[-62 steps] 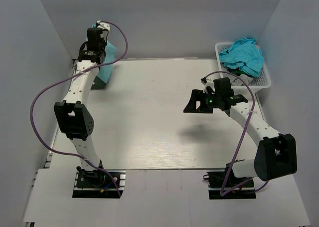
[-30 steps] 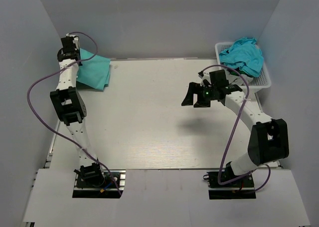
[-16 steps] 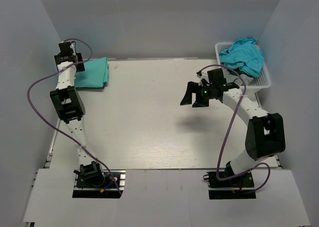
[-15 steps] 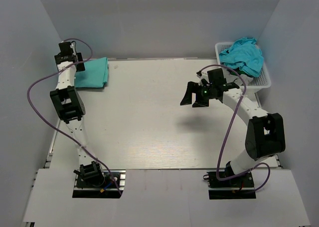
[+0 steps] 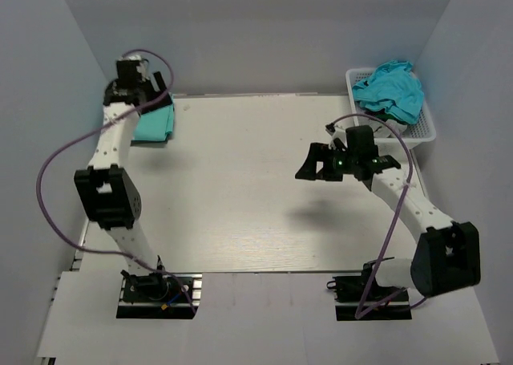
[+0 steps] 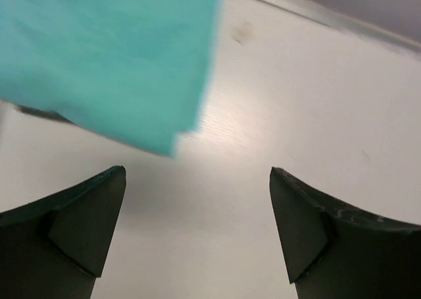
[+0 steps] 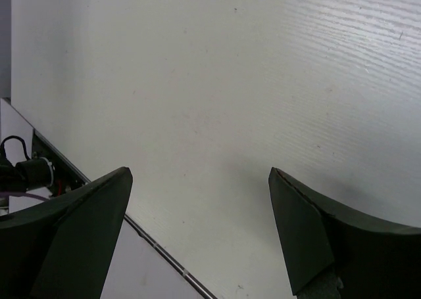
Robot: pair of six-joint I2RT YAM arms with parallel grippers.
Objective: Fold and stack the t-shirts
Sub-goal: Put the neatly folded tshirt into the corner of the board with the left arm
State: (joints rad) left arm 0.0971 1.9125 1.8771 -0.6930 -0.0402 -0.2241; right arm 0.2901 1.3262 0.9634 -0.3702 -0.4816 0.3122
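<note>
Both sets of jaws stand wide open, empty: the left gripper [image 6: 197, 197] hovers just beside a folded teal-green cloth t-shirt [image 6: 108, 56], the right gripper [image 7: 197, 204] over the pale wood-grain table [image 7: 217, 75].

Left claw [image 6: 197, 233] spread wide and empty above pale surface [image 6: 296, 102], folded teal t-shirt [image 6: 105, 56] lying just beyond its left finger [image 6: 66, 227]

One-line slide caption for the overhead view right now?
Left gripper open at the folded teal t-shirt, far left; right gripper open mid-table; crumpled t-shirts in the basket.
</note>
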